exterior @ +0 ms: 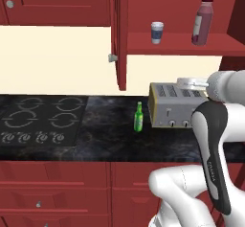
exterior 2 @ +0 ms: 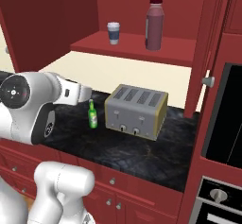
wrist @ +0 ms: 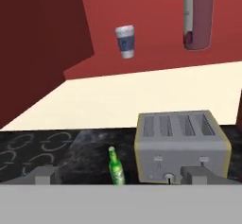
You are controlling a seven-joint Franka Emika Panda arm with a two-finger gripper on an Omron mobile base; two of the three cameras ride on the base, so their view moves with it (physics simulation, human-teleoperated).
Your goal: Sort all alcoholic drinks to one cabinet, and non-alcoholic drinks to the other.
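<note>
One alcoholic drink, a slim bright green bottle (exterior: 139, 118) (exterior 2: 93, 115) (wrist: 116, 167), stands upright on the dark counter just left of the toaster. Both non-alcoholic drinks stand on the shelf (exterior: 182, 46) of the open upper cabinet: the white cup with a dark sleeve (exterior: 157, 32) (exterior 2: 113, 32) (wrist: 125, 41) and the fat maroon juice bottle (exterior: 203, 22) (exterior 2: 154, 25) (wrist: 197, 17). My gripper (wrist: 120, 176) is open and holds nothing. In the hand view the green bottle stands ahead, between the fingertips. From the right base view my hand (exterior 2: 78, 94) hangs just left of and above that bottle.
A grey four-slot toaster (exterior: 172, 106) (exterior 2: 136, 110) (wrist: 182, 145) sits right of the bottle. The cabinet's open doors (exterior: 120, 34) (exterior 2: 208, 53) jut out on both sides. A cooktop (exterior: 40, 118) lies to the left, and a wall oven (exterior 2: 227, 119) stands at the right.
</note>
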